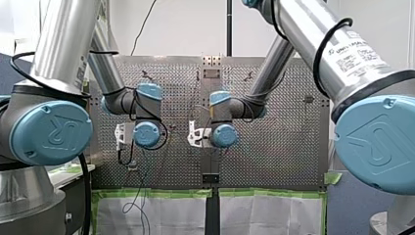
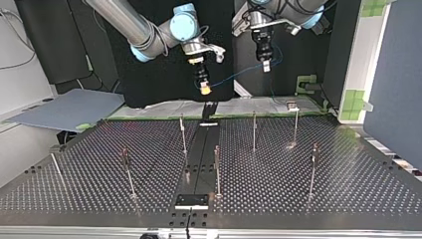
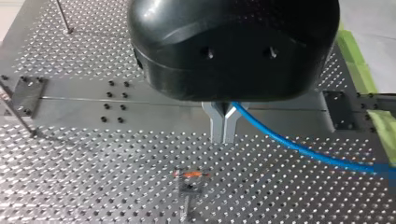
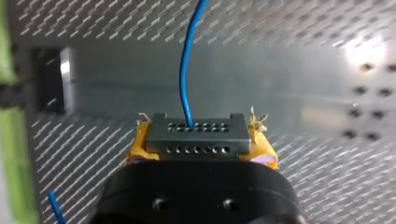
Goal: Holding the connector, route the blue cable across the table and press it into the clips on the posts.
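1. Although both arms fill the front view, the grippers are hidden there under the wrists, and the cable cannot be made out in it
2. In the right wrist view, my right gripper [image 4: 198, 142] is seen clamped on the connector [image 4: 196, 133], which is held between the yellow pads [image 4: 264, 147]. The pad edges are frayed, and the rest of the fingers is covered by the gripper's black body
3. The blue cable [image 4: 186, 60] is seen leaving the connector's upper row of holes and running ahead over the table, where it is cut off at the picture's edge
4. In the left wrist view, the metal fingers of my left gripper [image 3: 223, 128] are pressed together on the blue cable, which comes out beside them and runs off sideways. The exact place of the grip is partly hidden by the black housing [image 3: 233, 46]
5. In the top view, both grippers are held raised above the table [image 2: 323, 199] near its far edge, and the cable hangs between them in a slack arc, clear of the posts [image 2: 254, 130]
6. The posts are seen standing upright and well apart on either side of the black strip [image 2: 199, 159], but the clips at their tops are too small to be read there
7. Under my left gripper one post is seen end-on with an orange mark [image 3: 191, 174], too blurred to tell more
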